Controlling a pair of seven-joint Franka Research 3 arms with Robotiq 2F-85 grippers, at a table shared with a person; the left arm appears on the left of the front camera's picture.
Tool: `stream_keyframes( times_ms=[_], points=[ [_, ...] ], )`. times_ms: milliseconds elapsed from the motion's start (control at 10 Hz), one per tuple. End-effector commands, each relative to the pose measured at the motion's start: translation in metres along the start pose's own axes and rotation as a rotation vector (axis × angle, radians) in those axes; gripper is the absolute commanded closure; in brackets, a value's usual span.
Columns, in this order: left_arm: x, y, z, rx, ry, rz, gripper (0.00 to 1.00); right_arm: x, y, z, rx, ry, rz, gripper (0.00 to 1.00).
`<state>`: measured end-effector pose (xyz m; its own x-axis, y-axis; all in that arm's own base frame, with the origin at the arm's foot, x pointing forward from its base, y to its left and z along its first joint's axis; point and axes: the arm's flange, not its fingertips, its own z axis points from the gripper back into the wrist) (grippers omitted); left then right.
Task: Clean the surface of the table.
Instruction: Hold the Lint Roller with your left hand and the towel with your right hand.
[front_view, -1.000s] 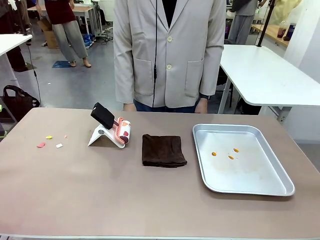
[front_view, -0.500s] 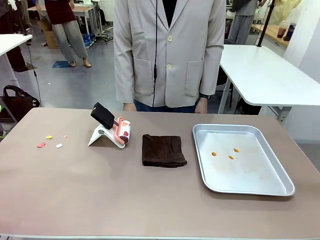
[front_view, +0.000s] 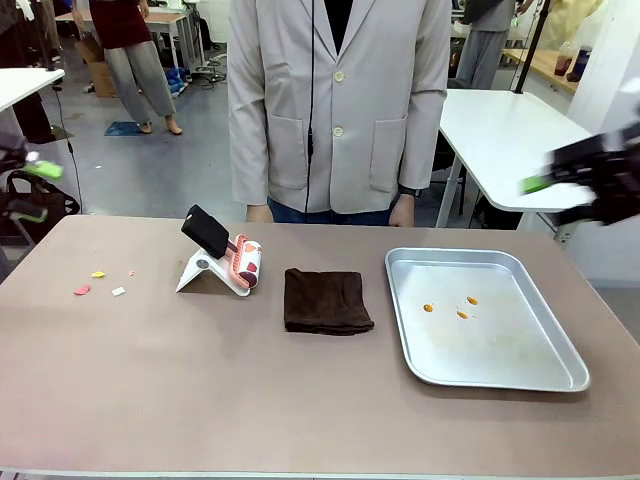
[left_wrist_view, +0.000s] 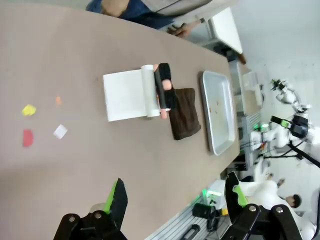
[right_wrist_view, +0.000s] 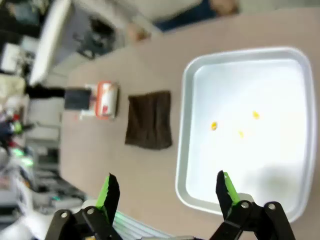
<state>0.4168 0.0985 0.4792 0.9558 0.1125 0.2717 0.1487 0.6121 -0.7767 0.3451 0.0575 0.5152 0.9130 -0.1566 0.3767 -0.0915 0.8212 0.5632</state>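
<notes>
The table (front_view: 200, 380) has a matte taupe-brown top. Small coloured paper scraps (front_view: 100, 283) lie near its left end. My left gripper (front_view: 35, 192) hangs open above the table's far left edge, high over the scraps (left_wrist_view: 30, 122). In the left wrist view its fingers (left_wrist_view: 117, 200) stand wide apart with nothing between them. My right gripper (front_view: 560, 192), blurred, hovers open above the far right side, over the tray (right_wrist_view: 182, 150). The right gripper (right_wrist_view: 167, 195) holds nothing.
A lint roller on a white stand (front_view: 225, 262) sits left of centre, and a folded dark brown cloth (front_view: 325, 300) lies in the middle. A metal tray (front_view: 500, 382) with a few orange crumbs (front_view: 450, 305) is on the right. A person in a beige jacket stands at the far edge.
Both grippers have come into the front view, the left at the left edge and the right at the right edge. Nothing on the table has moved.
</notes>
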Motion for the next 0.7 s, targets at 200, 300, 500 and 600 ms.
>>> stream_keyframes(
  times_ms=[200,300,500,600],
  points=[
    [0.058,-0.047,-0.074,0.201,0.126,-0.043,0.0,-0.005,0.079,-0.125,-0.144,0.227,0.23,0.0],
    [0.066,-0.05,-0.091,0.245,0.146,-0.062,0.0,-0.009,0.091,-0.154,-0.177,0.234,0.254,0.0],
    [0.081,-0.046,-0.128,0.308,0.197,-0.078,0.0,-0.022,0.102,-0.214,-0.199,0.339,0.196,0.0],
    [0.085,-0.039,-0.138,0.328,0.209,-0.084,0.0,-0.029,0.102,-0.234,-0.249,0.297,0.135,0.0]
  ],
)
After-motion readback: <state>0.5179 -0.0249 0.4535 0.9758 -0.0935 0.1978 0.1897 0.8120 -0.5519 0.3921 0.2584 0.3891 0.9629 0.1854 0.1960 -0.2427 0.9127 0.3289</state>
